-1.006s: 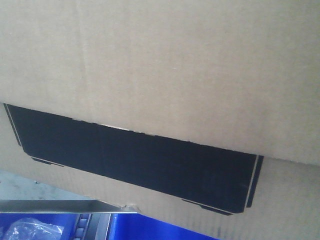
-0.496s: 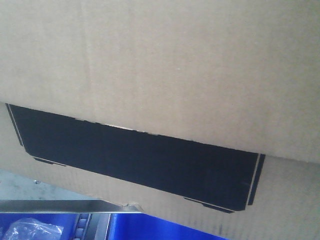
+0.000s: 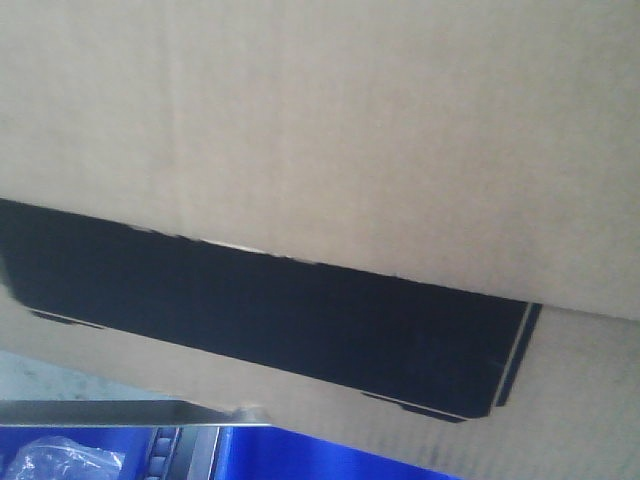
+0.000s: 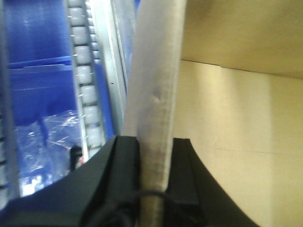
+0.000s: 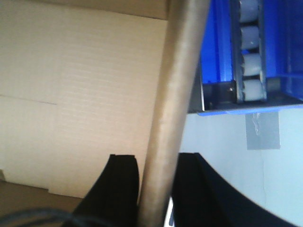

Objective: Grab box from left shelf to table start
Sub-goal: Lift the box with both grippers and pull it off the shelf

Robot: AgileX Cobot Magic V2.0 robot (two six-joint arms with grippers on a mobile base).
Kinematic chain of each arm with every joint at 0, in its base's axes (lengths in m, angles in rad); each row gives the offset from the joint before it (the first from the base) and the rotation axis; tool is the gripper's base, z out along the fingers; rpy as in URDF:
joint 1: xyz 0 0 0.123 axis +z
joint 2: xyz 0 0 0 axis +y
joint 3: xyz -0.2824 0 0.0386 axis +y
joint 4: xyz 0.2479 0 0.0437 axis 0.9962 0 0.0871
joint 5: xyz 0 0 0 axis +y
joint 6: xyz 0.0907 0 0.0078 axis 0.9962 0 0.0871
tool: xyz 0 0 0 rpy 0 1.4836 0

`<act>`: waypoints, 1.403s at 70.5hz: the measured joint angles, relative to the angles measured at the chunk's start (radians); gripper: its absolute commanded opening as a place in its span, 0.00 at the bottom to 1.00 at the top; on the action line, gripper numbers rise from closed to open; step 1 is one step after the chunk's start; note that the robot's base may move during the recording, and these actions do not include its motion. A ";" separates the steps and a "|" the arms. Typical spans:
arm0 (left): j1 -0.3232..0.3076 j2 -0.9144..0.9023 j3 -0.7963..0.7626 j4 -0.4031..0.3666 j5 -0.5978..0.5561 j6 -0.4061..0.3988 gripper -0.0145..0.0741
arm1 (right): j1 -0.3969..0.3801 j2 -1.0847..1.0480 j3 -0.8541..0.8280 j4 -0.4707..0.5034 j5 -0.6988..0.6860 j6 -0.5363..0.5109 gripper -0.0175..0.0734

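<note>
The box (image 3: 320,130) fills nearly all of the front view, tilted so its right end sits lower. The left gripper (image 4: 155,142) is clamped on one upright wall of the box, one black finger (image 4: 118,170) outside and the other inside. The right gripper (image 5: 158,158) grips the opposite wall the same way, with a finger (image 5: 122,182) on the inner side. In both wrist views the inside of the box shows plain corrugated cardboard walls and a flap seam; its floor is in view and bare, so the box looks empty. On the outside of the box a wide black panel (image 3: 270,310) runs along the lower part, edged with a thin pale line and notched at its corners. No lettering can be read on it. Below the box's left end lies the shelf (image 3: 100,412), seen as a silver rail, and under the box a blue bin (image 3: 320,462) holds a crumpled clear bag (image 3: 50,462). Beside the box in the left wrist view runs a track of white rollers (image 4: 85,75). On the box's other side a pale surface (image 5: 227,165) carries a grey tape patch (image 5: 262,130).
</note>
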 measured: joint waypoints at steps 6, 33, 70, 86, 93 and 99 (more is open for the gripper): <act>0.000 -0.037 0.000 0.014 0.029 -0.002 0.05 | 0.000 -0.004 -0.008 0.006 0.002 -0.016 0.27; 0.004 -0.178 0.005 0.054 0.118 -0.055 0.05 | 0.101 -0.004 -0.155 -0.051 0.016 -0.061 0.27; 0.010 -0.474 0.386 0.066 0.036 -0.114 0.05 | 0.279 -0.071 -0.118 -0.209 0.031 -0.055 0.27; 0.010 -0.555 0.408 0.031 0.032 -0.114 0.05 | 0.289 -0.228 -0.020 -0.212 0.028 -0.043 0.27; 0.010 -0.584 0.408 0.019 0.032 -0.108 0.05 | 0.289 -0.276 0.008 -0.206 0.026 -0.041 0.27; 0.010 -0.608 0.408 0.007 0.036 -0.103 0.05 | 0.289 -0.313 0.020 -0.199 0.026 -0.037 0.27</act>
